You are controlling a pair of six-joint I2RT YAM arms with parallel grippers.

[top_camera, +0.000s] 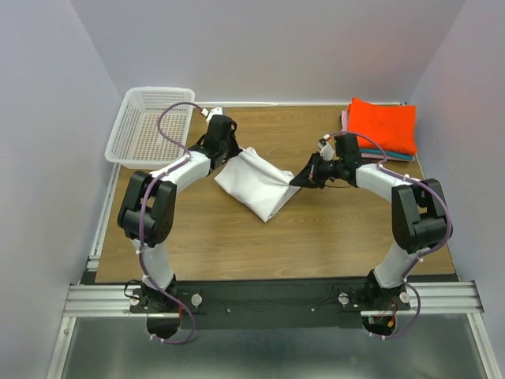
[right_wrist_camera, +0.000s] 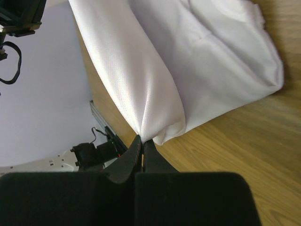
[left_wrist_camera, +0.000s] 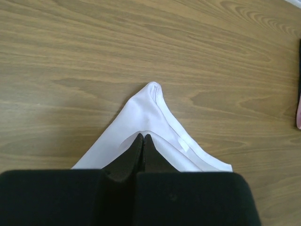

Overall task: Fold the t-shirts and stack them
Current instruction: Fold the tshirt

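A white t-shirt [top_camera: 256, 183] lies partly folded in the middle of the table. My left gripper [top_camera: 233, 155] is shut on its upper left corner; in the left wrist view the closed tips [left_wrist_camera: 143, 138] pinch the white cloth [left_wrist_camera: 150, 113] low over the wood. My right gripper [top_camera: 297, 180] is shut on the shirt's right edge and holds it lifted; in the right wrist view the tips [right_wrist_camera: 141, 139] pinch a gathered fold of the cloth [right_wrist_camera: 155, 89]. A folded orange-red shirt [top_camera: 383, 124] tops a stack with teal and pink edges [top_camera: 394, 155] at the far right.
A white mesh basket [top_camera: 150, 125] stands at the table's far left corner. The wooden table [top_camera: 260, 245] is bounded by grey walls on three sides and by the arm rail [top_camera: 268, 298] at the near edge.
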